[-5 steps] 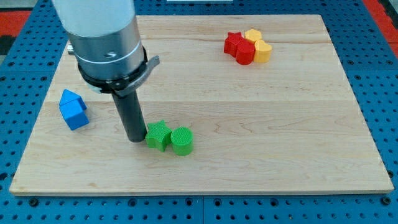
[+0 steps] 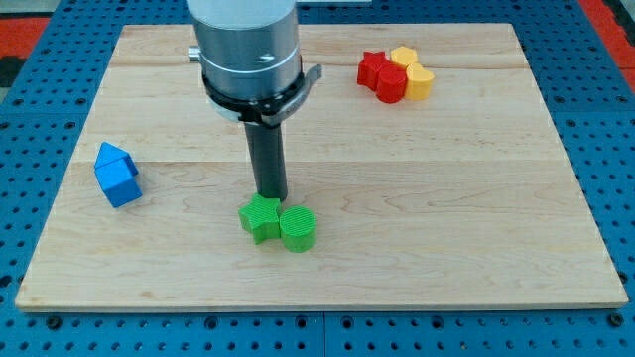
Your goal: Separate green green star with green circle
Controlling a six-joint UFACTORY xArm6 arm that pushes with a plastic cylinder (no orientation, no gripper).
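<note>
1. My tip (image 2: 271,197) is the blunt lower end of a straight dark rod hanging from a ribbed grey metal cylinder. There is no gripper on it to open or close, and it holds nothing. It sits at the 12 o'clock edge of the green star (image 2: 260,218), touching it or just short of touching; I cannot tell which.
2. The green star is a chunky, matte block near the board's lower middle. The green circle (image 2: 298,228), a short cylinder with a faintly ridged top, sits at its 3 o'clock and presses against it, so the two are not apart.
3. Well off at the star's 9 o'clock lie two blue blocks, a triangle and a cube, touching each other near the board's left edge.
4. Far toward 1 o'clock, near the top edge, a red star (image 2: 382,75), a red round block, a yellow hexagon and a yellow heart sit packed together.
5. Everything rests on a pale wooden board (image 2: 476,198) with visible grain, lying on a blue perforated surface (image 2: 615,119).
</note>
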